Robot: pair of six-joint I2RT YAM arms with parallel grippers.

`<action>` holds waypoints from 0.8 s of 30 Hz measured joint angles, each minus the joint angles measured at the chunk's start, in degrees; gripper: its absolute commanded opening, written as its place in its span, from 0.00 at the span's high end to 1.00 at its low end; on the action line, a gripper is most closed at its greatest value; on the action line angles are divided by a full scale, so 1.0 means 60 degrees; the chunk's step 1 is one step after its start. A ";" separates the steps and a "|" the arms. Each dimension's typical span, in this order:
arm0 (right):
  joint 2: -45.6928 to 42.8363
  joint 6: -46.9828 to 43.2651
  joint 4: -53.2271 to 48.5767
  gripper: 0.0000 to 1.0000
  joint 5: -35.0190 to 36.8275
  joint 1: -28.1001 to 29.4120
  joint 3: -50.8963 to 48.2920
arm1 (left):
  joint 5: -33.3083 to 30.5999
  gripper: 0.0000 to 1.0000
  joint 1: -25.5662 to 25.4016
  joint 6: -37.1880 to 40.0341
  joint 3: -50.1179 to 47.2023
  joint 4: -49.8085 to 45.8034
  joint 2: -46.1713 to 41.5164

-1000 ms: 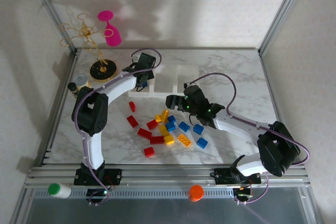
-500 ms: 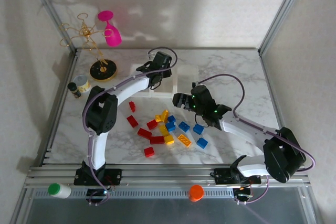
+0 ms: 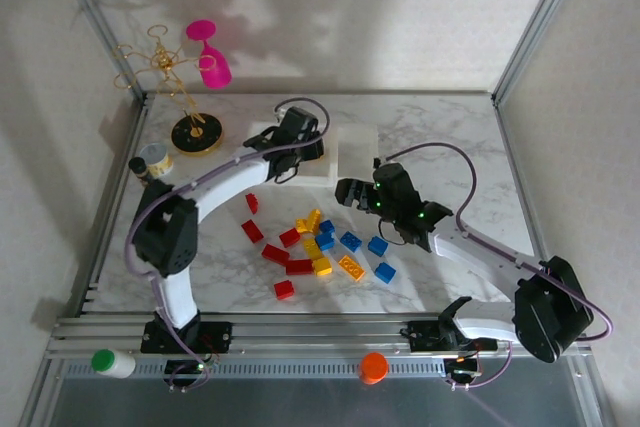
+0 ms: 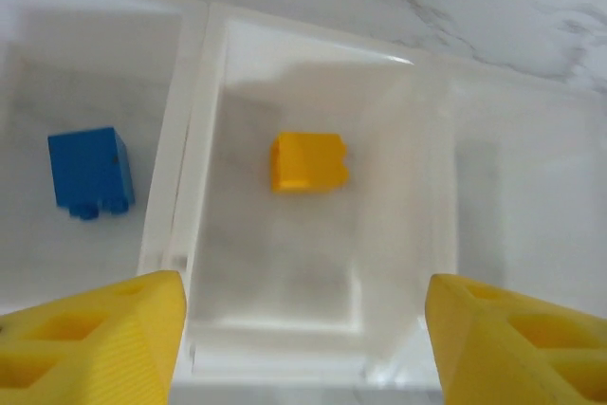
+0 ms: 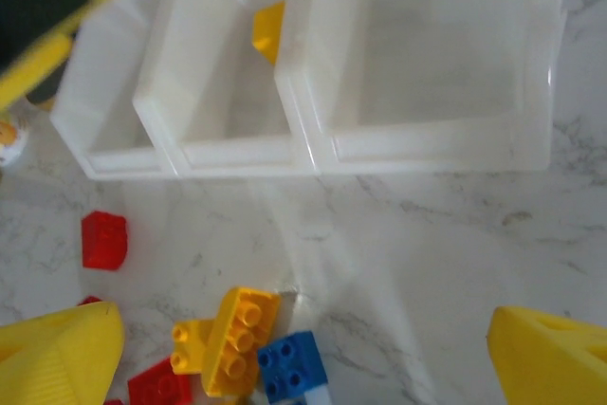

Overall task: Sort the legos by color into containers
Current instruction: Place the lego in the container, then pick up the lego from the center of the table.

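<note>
White-walled enclosure, pale marble counter (image 3: 450, 137). Along the far side, the containers (image 3: 352, 147): three joined translucent bins in one row. Off the left end, a round black-and-gold stand base (image 3: 195, 133) and a pink glass (image 3: 214, 69) hung above it; neither part of the sort.

Left pincer (image 3: 290, 147) directly over the row. Fingers (image 4: 90, 339) well apart, nothing between them. Beneath, in the middle bin, one yellow brick (image 4: 308, 162) lying loose on the bin floor. In the neighbouring bin, at the left of the left wrist view, one blue brick (image 4: 91, 172). Third bin (image 5: 436, 54), at the right of the right wrist view: no brick seen in it.

Right pincer (image 3: 350, 192) just in front of the row, between bins and pile. Spread wide, carrying nothing.

The legos (image 3: 315, 244) mostly on the counter, in a loose cluster in front of the bins. Reds toward the left, blues toward the right, yellows through the middle, several touching.

Judged progress: barely begun. Two bricks binned, one colour per bin; no red in any bin. Bulk of the pile left to pick. Probable plan: third bin for red, though only a guess.
</note>
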 measured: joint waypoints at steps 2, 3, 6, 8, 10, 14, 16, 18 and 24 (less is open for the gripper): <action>-0.0131 0.0033 -0.0255 0.01 -0.0098 0.0000 -0.0204 | 0.0175 0.35 -0.0189 -0.0004 -0.0732 0.0051 -0.0721; -0.0219 0.0047 -0.0426 0.01 -0.0164 0.0000 -0.0306 | 0.0244 0.36 -0.0295 0.0000 -0.1064 0.0033 -0.1009; -0.0459 0.0127 -0.0831 0.02 -0.0353 0.0000 -0.0557 | 0.0331 0.37 -0.0696 -0.0004 -0.1851 -0.0076 -0.1428; -0.0597 0.0222 -0.0976 0.01 -0.0437 0.0000 -0.0736 | 0.0357 0.38 -0.1024 -0.0004 -0.2218 -0.0178 -0.1421; -0.0743 0.0372 -0.1075 0.02 -0.0484 0.0000 -0.0994 | 0.0379 0.41 -0.1348 -0.0044 -0.2463 -0.0361 -0.1322; -0.0798 0.0612 -0.1184 0.01 -0.0685 -0.0011 -0.1319 | 0.0455 0.44 -0.1738 -0.0051 -0.2524 -0.0415 -0.0914; -0.0820 0.0703 -0.1184 0.01 -0.0707 -0.0011 -0.1468 | 0.0488 0.45 -0.1767 -0.0047 -0.2524 -0.0390 -0.0608; -0.0874 0.0790 -0.1184 0.01 -0.0718 -0.0025 -0.1577 | 0.0488 0.47 -0.1763 -0.0040 -0.2488 -0.0397 -0.0189; -0.0987 0.0827 -0.1180 0.02 -0.0718 -0.0036 -0.1603 | 0.0521 0.50 -0.1763 -0.0036 -0.2204 -0.0437 0.0882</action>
